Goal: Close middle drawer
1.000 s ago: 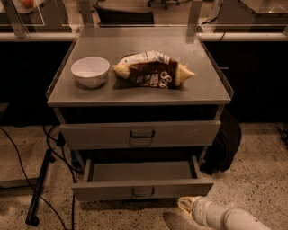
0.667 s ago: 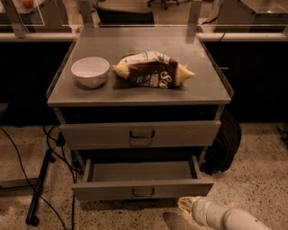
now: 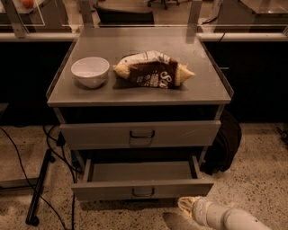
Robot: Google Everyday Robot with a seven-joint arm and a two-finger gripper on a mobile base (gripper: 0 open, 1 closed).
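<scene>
Standing pulled out under the cabinet top point(image 3: 135, 42), the middle drawer point(image 3: 143, 190) shows its grey tray. A brown bag point(image 3: 153, 72), lettered "S", lies mid-top, with a white bowl point(image 3: 90, 71) towards the left edge. The gripper point(image 3: 186, 205) sits just beyond the drawer's front right corner; whether it is open or closed cannot be told.

The floor point(image 3: 256, 161) is pale speckled stone with many dark flecks, and the light is warm and rather dim. In the middle stands a grey metal cabinet point(image 3: 135, 40) with a flat top. Behind it a long pale ledge point(image 3: 252, 36) runs across, with upright metal posts point(image 3: 193, 13) on it and dark space below. At the left, black cables point(image 3: 73, 211) lie on the floor near a black pole point(image 3: 39, 186). A dark bag point(image 3: 227, 143) sits just beside the cabinet's right side.
</scene>
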